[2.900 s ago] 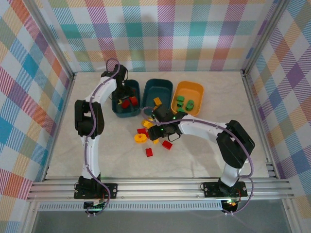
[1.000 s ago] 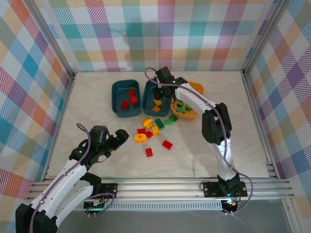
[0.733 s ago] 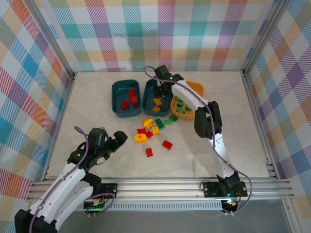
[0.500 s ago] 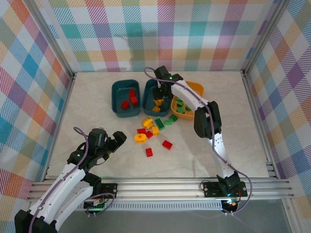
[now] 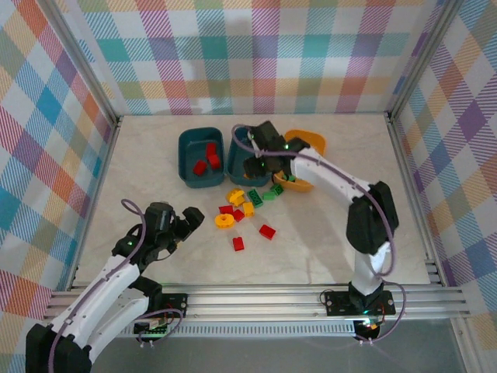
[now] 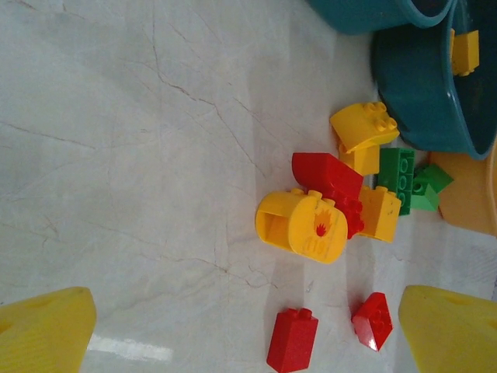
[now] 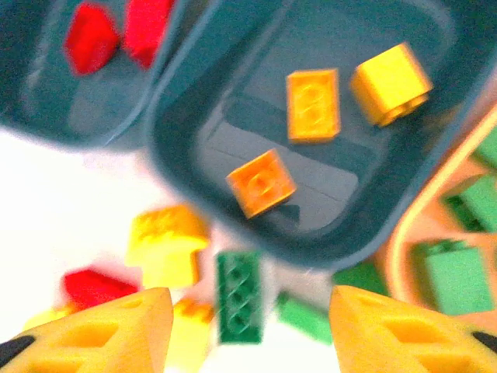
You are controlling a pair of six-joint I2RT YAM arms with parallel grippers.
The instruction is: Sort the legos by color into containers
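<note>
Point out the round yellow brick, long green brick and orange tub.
round yellow brick (image 6: 317, 230): left wrist view, printed face.
long green brick (image 7: 238, 299): right wrist view, studded top.
orange tub (image 5: 313, 140): top external view, far rim.

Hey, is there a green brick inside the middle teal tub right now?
No, the middle teal tub holds three yellow-orange bricks and no green one.

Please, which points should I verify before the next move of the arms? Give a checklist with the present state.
1. Right pincer open and empty: ok.
2. Left pincer open and empty: ok.
3. Middle dark teal plastic tub holds only yellow bricks: ok.
4. All bricks sorted: not ok; a green rectangular brick lies on the white table.
5. Orange-yellow plastic tub sits flat: cannot tell.
</note>
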